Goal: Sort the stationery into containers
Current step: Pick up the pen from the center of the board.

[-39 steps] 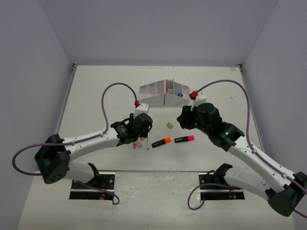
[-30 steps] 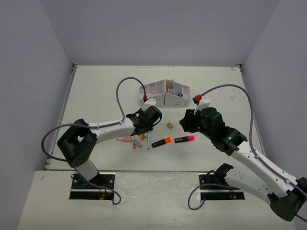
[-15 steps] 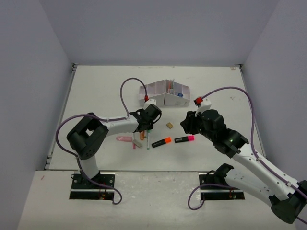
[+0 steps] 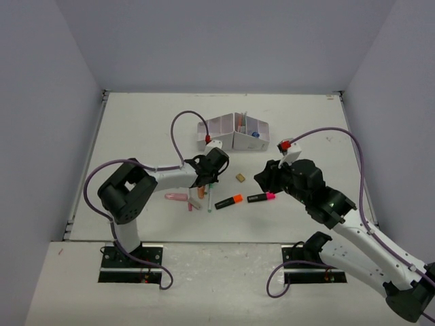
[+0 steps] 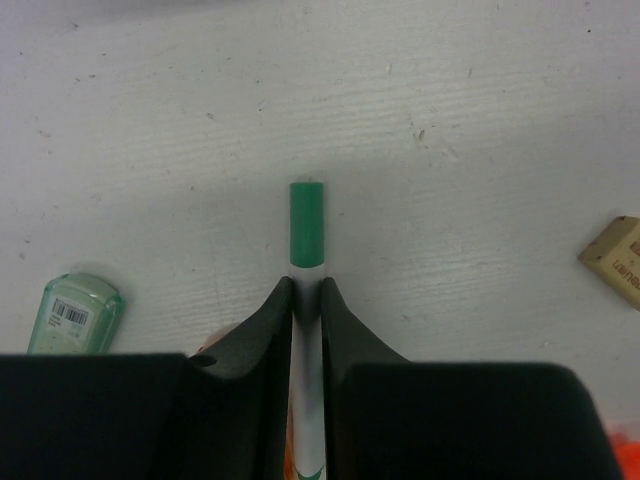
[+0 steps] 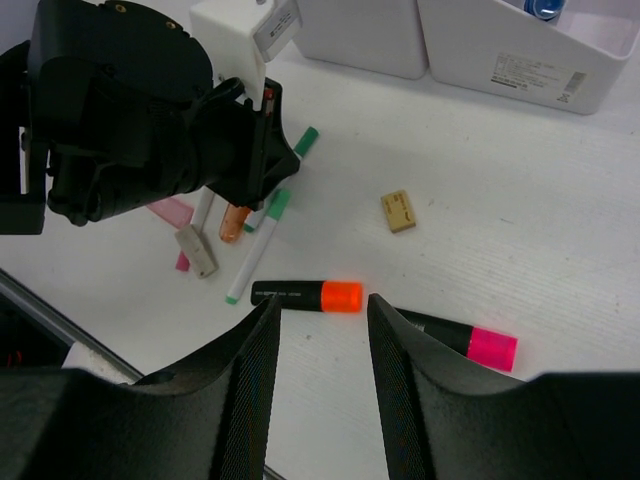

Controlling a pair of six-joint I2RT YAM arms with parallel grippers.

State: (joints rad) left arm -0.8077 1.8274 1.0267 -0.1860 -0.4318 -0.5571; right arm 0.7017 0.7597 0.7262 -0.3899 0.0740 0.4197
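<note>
Risk lies mostly with the left gripper (image 5: 305, 292). Its fingers are pressed on a green pen (image 5: 306, 220) that lies flat on the table (image 5: 450, 120), and they pinch it close to the green end. I judge that the long body may swing down or slip out during a lift. A second green pen (image 6: 258, 250) lies just beside and could be dragged along. The right gripper (image 6: 320, 390) hangs spread and empty high above the table, near the other arm, so they might collide. The white box (image 4: 219, 141) stands behind.
</note>
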